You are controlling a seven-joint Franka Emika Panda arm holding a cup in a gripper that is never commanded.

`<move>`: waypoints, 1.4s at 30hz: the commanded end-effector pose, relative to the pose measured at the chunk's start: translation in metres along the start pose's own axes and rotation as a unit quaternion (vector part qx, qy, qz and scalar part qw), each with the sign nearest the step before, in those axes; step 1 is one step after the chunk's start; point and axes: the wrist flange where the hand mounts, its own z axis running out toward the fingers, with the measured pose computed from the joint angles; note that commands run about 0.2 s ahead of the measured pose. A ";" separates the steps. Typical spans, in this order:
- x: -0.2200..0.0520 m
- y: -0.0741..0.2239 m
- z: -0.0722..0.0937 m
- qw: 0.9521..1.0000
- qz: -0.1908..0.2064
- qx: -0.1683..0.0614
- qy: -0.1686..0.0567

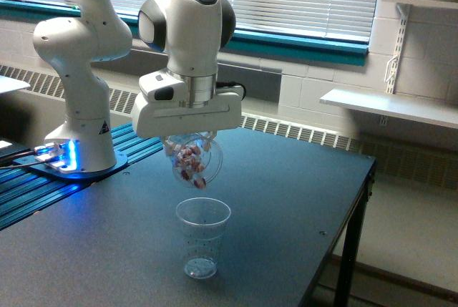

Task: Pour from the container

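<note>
Under the gripper (pixel 192 151), tilted container (pixel 195 164), clamped between its fingers.

The white arm's claw (pixel 192 151) points sideways, closed around its load.

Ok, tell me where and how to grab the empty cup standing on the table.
Grip the standing cup across its side wall just below the wide rim, coming in from the side, level with the table. It stands upright and tapers downward, so the upper wall resists slipping. From above, the tilted held cup and the gripper are in the way.
</note>
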 end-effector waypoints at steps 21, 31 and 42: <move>0.003 -0.009 0.005 0.998 0.033 0.000 -0.052; 0.006 -0.012 0.002 0.998 0.040 0.003 -0.055; 0.006 -0.017 -0.001 0.998 0.043 0.004 -0.055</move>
